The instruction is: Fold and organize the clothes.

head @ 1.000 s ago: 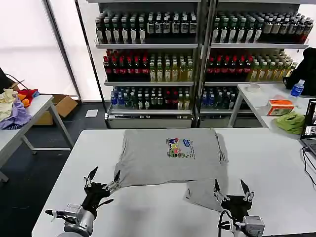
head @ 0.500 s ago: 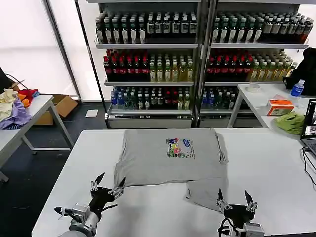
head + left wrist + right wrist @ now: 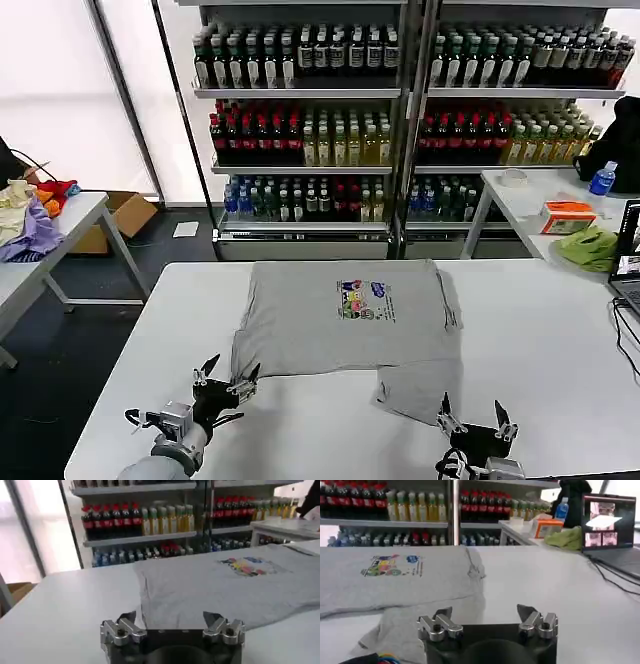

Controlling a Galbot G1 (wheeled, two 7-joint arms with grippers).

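A light grey T-shirt (image 3: pixel 345 315) with a small multicoloured chest print (image 3: pixel 363 299) lies flat on the white table (image 3: pixel 540 330), its near right part bunched into a fold (image 3: pixel 418 392). My left gripper (image 3: pixel 228 376) hovers open just off the shirt's near left corner, holding nothing. The right gripper (image 3: pixel 471 421) stands open at the near edge of the bunched fold, also holding nothing. In the left wrist view the shirt (image 3: pixel 220 582) spreads beyond my open left gripper (image 3: pixel 171 616). The right wrist view shows the shirt (image 3: pixel 395 577) ahead of the open right gripper (image 3: pixel 485 611).
Shelves of bottled drinks (image 3: pixel 400 110) stand behind the table. A side table at right carries an olive-green cloth (image 3: pixel 588 246), an orange box (image 3: pixel 567 216) and a laptop (image 3: pixel 630 250). A left side table holds lilac and red fabrics (image 3: pixel 30 215). A cable (image 3: pixel 625 345) runs along the table's right edge.
Both grippers have come down toward the table top, near the shirt, staying open. The left one also shifted slightly right. The shirt has not moved.
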